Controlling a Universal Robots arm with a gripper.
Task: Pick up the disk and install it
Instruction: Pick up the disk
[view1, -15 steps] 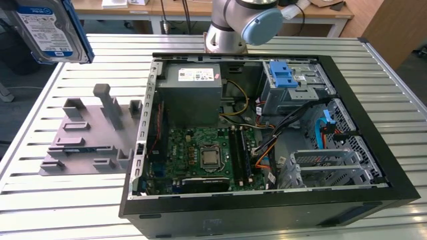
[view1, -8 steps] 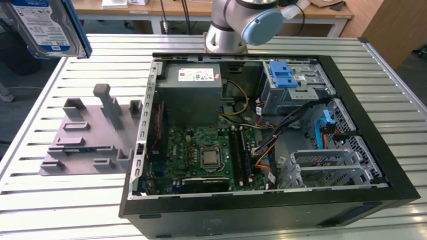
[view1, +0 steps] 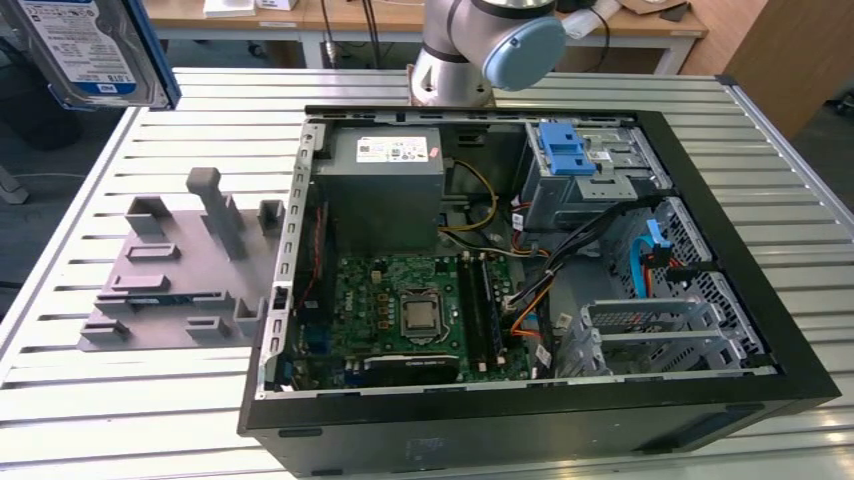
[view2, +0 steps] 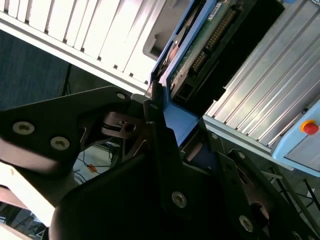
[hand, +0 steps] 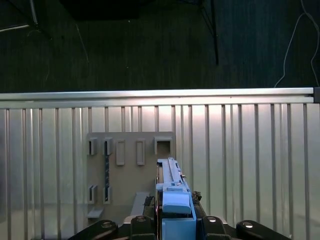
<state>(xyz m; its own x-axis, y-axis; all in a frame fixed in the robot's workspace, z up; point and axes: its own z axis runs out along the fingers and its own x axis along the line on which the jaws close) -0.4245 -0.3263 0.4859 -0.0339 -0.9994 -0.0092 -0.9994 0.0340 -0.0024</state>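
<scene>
The disk (view1: 94, 45), silver with a white label and a blue band, hangs high in the air at the exterior view's far left, above the table's corner. In the first wrist view the disk (hand: 172, 195) stands edge-on in its blue carrier frame, and my gripper (hand: 172, 227) is shut on it from both sides. The second wrist view has the disk's (view2: 210, 35) green circuit board side and blue frame rising out of the gripper (view2: 172, 125). Directly beneath lies the grey holder plate (hand: 130, 175).
The open black computer case (view1: 747, 290) lies on the slatted metal table (view1: 120, 420). Inside are a grey drive cage with a blue bracket (view1: 567, 150), a power supply box (view1: 387, 180) and the motherboard (view1: 414, 310). The grey holder plate (view1: 180, 265) lies on the case's left. The arm's base (view1: 481, 50) stands behind.
</scene>
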